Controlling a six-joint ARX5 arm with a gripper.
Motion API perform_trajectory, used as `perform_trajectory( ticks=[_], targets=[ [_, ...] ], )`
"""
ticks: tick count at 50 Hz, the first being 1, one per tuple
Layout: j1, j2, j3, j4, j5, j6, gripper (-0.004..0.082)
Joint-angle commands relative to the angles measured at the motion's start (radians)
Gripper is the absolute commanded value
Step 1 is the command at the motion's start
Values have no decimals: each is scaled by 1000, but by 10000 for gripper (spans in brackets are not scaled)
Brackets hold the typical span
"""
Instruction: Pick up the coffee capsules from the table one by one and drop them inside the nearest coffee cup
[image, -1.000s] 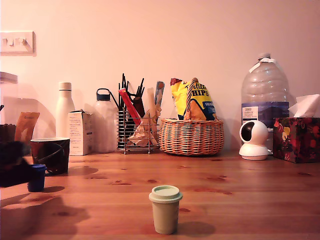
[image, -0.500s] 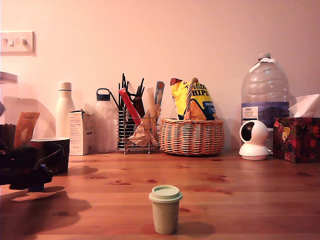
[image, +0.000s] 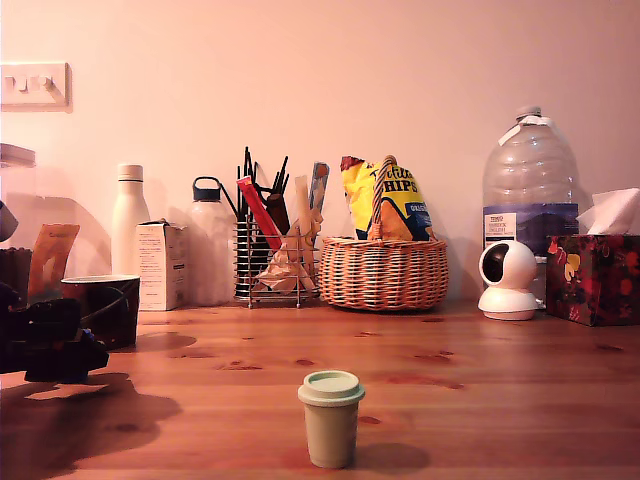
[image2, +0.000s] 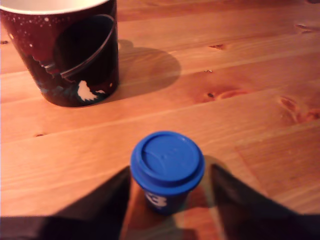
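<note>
I'm watching the gripper (image2: 167, 200) straddling a blue capsule (image2: 167, 170) on the table (image2: 250, 100), jaws spread, just beside the dark coffee cup (image2: 65, 55). It's looking light, rigid and slick, so I'm planning a pinch below the lid. A green capsule (image: 330, 418) is standing well apart.

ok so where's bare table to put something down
Bare wood runs between the green capsule and the wicker basket, and toward the tissue box. It is crowded along the wall and around the dark cup by the gripper.
</note>
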Motion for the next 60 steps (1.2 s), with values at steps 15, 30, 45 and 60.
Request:
perform_trajectory(
  ticks=[15,30,45,60],
  targets=[
    [4,16,3,15,3,8,112],
    [4,-45,5,-2,30,-11,112],
    [4,-189,5,-70,28,-11,112],
    [13,-307,85,-271,11,-10,112]
  ],
)
